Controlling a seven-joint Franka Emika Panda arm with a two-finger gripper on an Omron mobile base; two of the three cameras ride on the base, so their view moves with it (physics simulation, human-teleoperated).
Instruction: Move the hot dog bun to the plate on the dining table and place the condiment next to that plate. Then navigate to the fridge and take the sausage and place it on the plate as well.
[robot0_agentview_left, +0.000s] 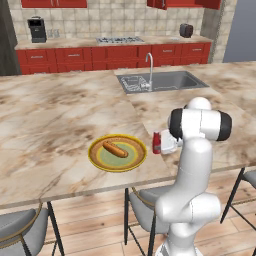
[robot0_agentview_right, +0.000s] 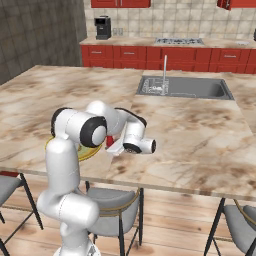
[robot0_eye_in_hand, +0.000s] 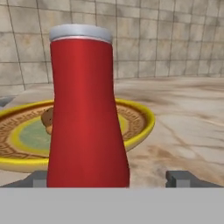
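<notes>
- Gripper (robot0_eye_in_hand: 109, 177) seen released, fingertips (robot0_eye_in_hand: 181, 178) spread either side of upright condiment (robot0_eye_in_hand: 85, 113).
- Condiment stood on bench (robot0_agentview_left: 60, 115) just beside plate (robot0_agentview_left: 100, 162).
- Hot dog bun (robot0_agentview_left: 115, 149) observed on plate.

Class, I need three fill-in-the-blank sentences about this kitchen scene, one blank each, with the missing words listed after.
1. The hot dog bun lies on the ____.
2. The condiment stands upright on the dining table, beside the plate, and its body is coloured ____.
3. The gripper has its fingertips on either side of the bottle, spread ____.

Missing words: plate; red; open
</notes>
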